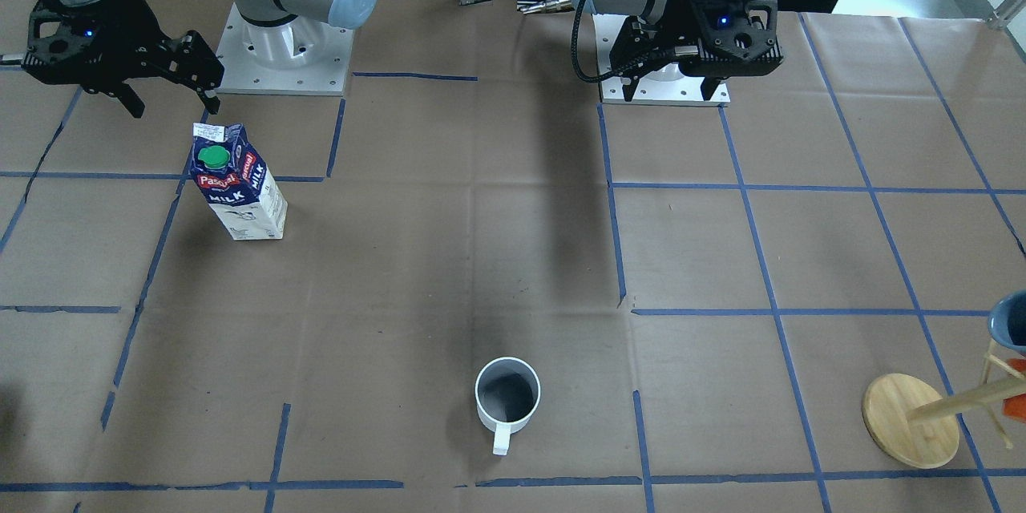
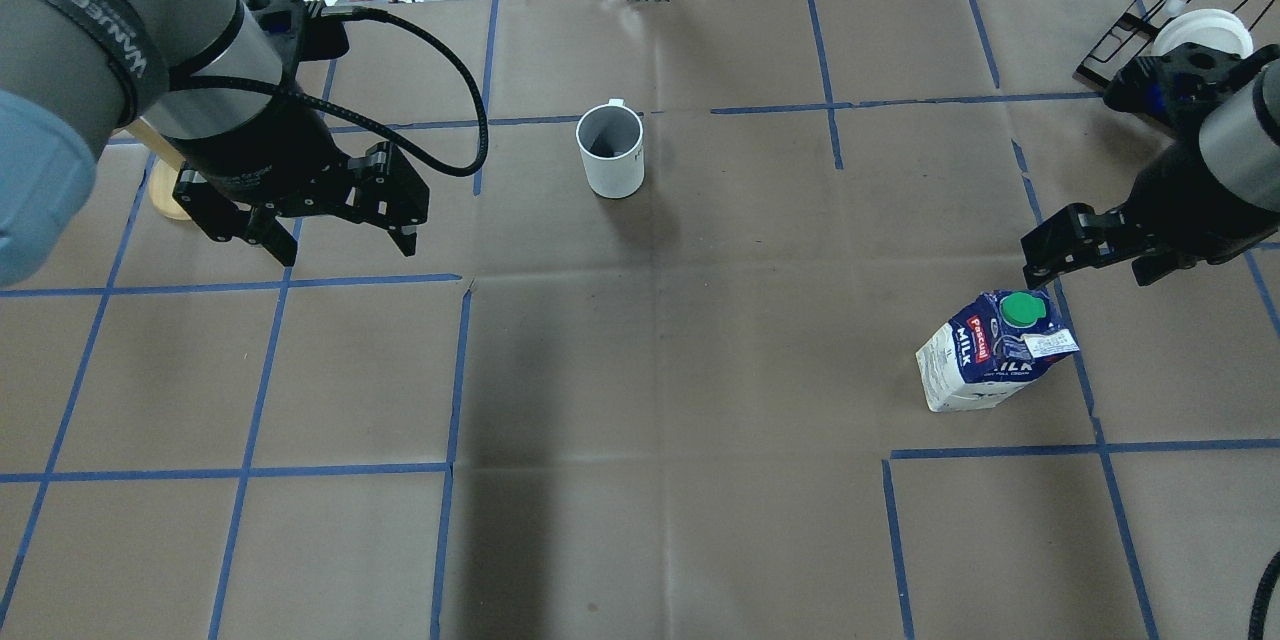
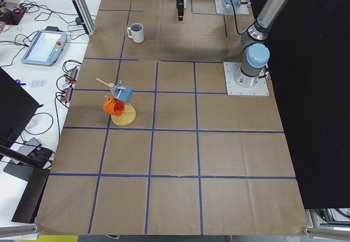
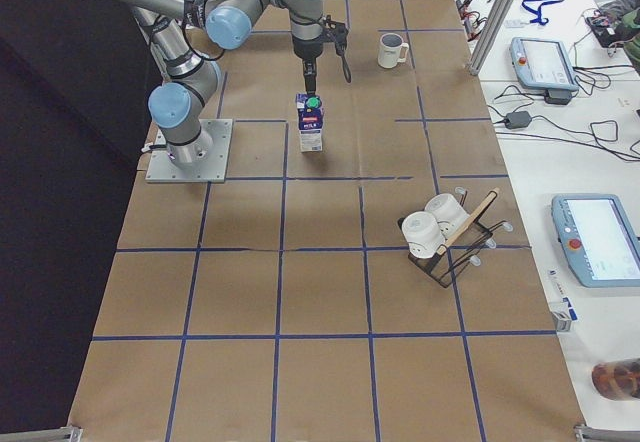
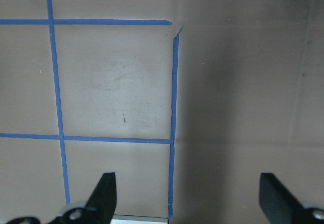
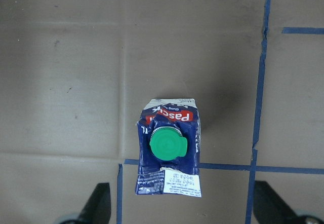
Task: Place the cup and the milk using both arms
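Right gripper [image 1: 175, 106] over milk [image 1: 240, 192]: red "Pascual", white "MILK"

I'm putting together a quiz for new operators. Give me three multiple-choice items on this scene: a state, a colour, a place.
1. The white ceramic mug with the dark grey interior stands: A upright; B on its side; C upside down.
2. The round cap on the blue-and-white gable-top milk carton is: A red; B green; C yellow.
3. The black two-finger right gripper hangs over: A the mug; B the carton; C neither.
Answers: 1 A, its open mouth faces up; 2 B, the right wrist view shows it green; 3 B, the carton sits below its open fingers.
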Controlling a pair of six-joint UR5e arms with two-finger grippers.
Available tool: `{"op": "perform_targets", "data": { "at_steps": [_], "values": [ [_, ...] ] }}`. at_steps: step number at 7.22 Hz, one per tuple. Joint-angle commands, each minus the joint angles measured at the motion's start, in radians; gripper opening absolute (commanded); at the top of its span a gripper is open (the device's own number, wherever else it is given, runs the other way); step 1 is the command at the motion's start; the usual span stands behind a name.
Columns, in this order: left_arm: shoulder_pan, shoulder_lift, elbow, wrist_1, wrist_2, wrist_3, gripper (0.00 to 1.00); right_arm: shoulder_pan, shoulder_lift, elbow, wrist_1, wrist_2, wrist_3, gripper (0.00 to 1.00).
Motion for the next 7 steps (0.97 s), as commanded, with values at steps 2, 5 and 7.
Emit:
{"op": "perform_targets", "data": {
  "at_steps": [2, 5, 7],
  "values": [
    [0.002, -0.008, -0.01, 0.004, -0.026, 0.006, 1.0, 0.003, 0.061, 0.052, -0.096, 0.001, 0.091, 1.0],
    [0.002, -0.007, -0.008, 0.004, -0.032, 0.005, 1.0, 0.012, 0.128, 0.053, -0.096, 0.001, 0.096, 1.0],
    [0.002, -0.004, -0.008, 0.004, -0.032, 0.005, 1.0, 0.021, 0.15, 0.073, -0.09, 0.001, 0.092, 1.0]
  ]
}}
